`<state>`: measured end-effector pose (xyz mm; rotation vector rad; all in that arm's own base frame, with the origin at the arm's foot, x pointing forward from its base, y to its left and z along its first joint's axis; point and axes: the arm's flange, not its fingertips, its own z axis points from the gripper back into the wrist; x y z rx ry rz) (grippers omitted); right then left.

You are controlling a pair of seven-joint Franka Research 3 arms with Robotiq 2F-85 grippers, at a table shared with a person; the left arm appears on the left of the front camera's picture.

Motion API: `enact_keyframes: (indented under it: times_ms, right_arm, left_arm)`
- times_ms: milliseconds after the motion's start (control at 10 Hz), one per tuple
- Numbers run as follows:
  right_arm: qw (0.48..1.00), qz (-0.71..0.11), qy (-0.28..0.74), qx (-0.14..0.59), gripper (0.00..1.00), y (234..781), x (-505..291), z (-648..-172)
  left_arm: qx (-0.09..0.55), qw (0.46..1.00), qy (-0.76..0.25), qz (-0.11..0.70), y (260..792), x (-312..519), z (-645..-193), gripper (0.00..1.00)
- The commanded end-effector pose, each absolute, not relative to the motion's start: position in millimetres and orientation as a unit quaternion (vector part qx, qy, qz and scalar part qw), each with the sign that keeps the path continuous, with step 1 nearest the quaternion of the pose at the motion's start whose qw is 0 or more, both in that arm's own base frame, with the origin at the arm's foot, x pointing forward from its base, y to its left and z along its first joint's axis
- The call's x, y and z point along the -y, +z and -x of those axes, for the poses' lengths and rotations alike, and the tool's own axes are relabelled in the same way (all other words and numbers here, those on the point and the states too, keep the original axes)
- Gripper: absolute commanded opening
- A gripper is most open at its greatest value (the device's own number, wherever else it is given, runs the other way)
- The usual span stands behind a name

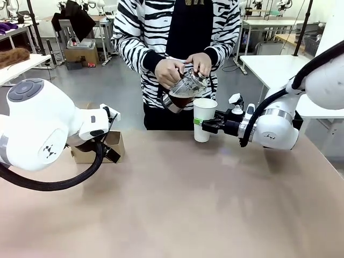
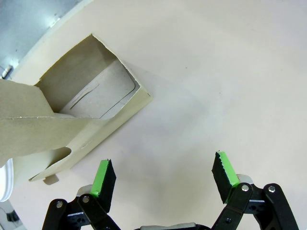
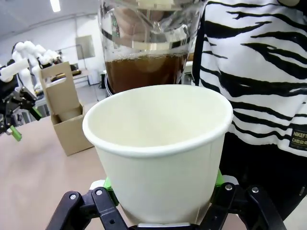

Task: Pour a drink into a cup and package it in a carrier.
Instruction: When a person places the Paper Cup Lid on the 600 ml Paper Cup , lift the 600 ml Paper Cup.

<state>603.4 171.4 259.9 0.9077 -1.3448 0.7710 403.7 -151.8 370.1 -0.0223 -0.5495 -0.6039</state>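
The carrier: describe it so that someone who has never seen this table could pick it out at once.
On the tan table, look to the far edge on the robot's left, behind the white left arm. The carrier sits there: a low box with a tall flat handle. Unlike the white round cup, it is brown cardboard.

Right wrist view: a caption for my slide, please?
The right gripper grips a white paper cup while a person holds a glass jug of dark brown drink behind its rim.
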Motion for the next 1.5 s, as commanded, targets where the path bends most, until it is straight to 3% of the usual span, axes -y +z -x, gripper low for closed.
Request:
enact_keyframes:
  times_ms: [0, 1400]
  right_arm:
    - [0.621, -0.395, 0.334, 0.589, 0.8, 263.6, -170.8, -600.9]
    - [0.621, -0.395, 0.334, 0.589, 0.8, 263.6, -170.8, -600.9]
  left_arm:
    - [0.268, 0.918, -0.294, 0.012, 370.5, 151.6, -403.4, 1.0]
    - [0.268, 0.918, -0.294, 0.012, 370.5, 151.6, -403.4, 1.0]
